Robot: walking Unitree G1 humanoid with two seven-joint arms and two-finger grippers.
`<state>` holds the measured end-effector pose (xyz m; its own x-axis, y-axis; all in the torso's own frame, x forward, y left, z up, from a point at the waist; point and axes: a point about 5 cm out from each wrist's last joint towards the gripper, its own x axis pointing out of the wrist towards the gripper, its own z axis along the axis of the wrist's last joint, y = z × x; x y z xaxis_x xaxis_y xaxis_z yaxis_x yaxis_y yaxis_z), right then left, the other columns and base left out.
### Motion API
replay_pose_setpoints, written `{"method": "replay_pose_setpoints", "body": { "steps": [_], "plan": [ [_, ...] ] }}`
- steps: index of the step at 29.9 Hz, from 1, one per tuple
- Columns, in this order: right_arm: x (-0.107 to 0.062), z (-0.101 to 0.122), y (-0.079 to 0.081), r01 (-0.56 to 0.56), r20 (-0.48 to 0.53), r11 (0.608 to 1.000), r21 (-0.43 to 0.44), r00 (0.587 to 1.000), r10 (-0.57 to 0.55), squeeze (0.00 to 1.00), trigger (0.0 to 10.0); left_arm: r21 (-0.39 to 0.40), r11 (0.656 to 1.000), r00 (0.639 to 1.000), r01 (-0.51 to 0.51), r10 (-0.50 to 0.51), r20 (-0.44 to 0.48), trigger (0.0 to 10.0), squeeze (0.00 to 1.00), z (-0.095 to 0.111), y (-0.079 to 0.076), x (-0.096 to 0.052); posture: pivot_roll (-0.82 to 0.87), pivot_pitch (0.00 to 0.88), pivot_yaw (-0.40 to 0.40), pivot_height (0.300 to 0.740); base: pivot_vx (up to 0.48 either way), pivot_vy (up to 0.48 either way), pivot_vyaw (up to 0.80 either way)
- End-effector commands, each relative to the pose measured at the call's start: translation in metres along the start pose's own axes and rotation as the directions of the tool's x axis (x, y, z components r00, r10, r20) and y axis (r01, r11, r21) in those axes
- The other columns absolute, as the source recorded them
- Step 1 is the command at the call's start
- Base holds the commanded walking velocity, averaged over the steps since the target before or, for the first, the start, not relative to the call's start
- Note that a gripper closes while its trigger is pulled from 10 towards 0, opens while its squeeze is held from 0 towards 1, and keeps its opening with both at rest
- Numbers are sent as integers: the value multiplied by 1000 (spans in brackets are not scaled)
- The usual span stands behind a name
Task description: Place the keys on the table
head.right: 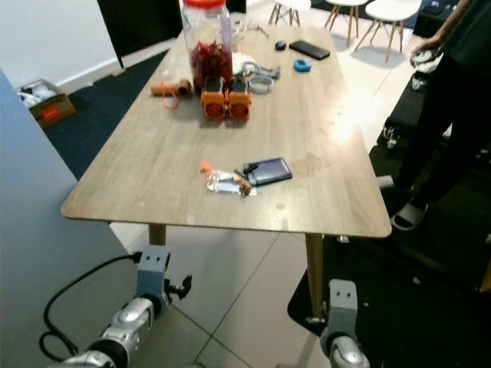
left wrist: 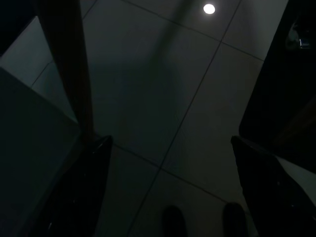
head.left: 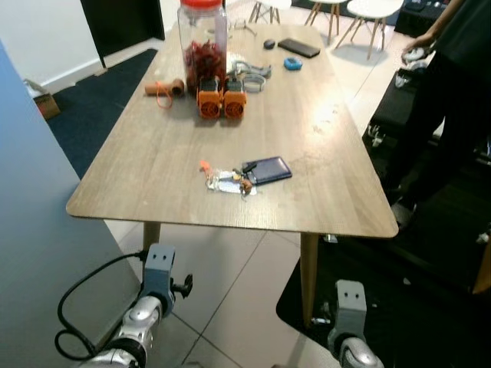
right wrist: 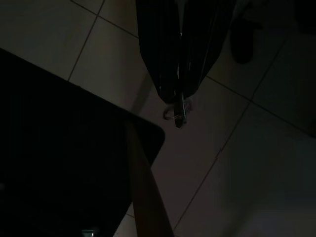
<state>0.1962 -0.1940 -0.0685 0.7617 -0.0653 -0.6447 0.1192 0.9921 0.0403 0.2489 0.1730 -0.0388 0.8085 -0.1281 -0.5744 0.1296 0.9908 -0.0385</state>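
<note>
My right gripper [right wrist: 177,98] hangs low, pinched on the keys [right wrist: 178,114] above floor tiles; my left gripper [left wrist: 168,148] hangs spread wide. At 12 o'clock, the table [head.left: 153,184] near edge carries a wallet [head.left: 266,169]; a person [head.left: 453,92] stands at 2.

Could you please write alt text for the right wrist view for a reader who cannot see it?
Dim view down the right gripper, its black fingers shut on a small metal key ring hanging over the tiled floor, with a wooden table leg and dark rug below.
</note>
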Motion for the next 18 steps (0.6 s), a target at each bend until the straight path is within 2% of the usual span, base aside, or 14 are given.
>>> {"method": "replay_pose_setpoints", "body": {
  "steps": [1,6,8,10,11,14,16,17,18],
  "plan": [
    [-1,-4,-2,11,-12,1000,8,1000,-11,0,10000,10,1000,1000,3,-2,-20,10000,0,-3,-1,0,19,66,1,740,0,0,0],
    [-2,-4,-3,14,-13,1000,8,1000,-14,0,10000,36,999,1000,11,-10,-18,10000,0,-3,-2,0,19,69,1,740,0,0,0],
    [-3,-6,-6,24,-14,1000,8,1000,-24,0,10000,75,997,1000,15,-13,-20,10000,0,-3,-3,0,18,70,3,740,0,-480,0],
    [-4,-7,-10,40,-12,999,12,999,-40,0,10000,58,998,1000,9,-8,-18,10000,0,-4,-2,-1,18,71,4,740,0,-281,0],
    [-6,-8,-16,69,-11,998,9,998,-69,0,10000,11,1000,1000,-11,12,-29,10000,0,-5,1,-1,18,72,5,740,0,0,0],
    [-10,-12,-28,128,-23,992,-16,991,-128,0,10000,22,1000,1000,-9,10,-25,10000,0,-4,1,-1,19,72,4,740,0,0,0],
    [-16,-17,-46,197,-17,980,-22,980,-198,0,10000,30,1000,1000,-7,8,-20,10000,0,-3,1,-1,22,73,4,740,0,0,0],
    [-16,-17,-46,197,-17,980,-22,980,-198,0,10000,30,1000,1000,-7,8,-20,10000,0,-3,1,-1,22,73,4,740,0,0,0],
    [-21,-18,-58,247,-3,968,-34,969,-247,0,10000,29,1000,1000,-8,9,-18,10000,0,-2,2,0,23,73,4,740,0,0,0]
  ]
}}
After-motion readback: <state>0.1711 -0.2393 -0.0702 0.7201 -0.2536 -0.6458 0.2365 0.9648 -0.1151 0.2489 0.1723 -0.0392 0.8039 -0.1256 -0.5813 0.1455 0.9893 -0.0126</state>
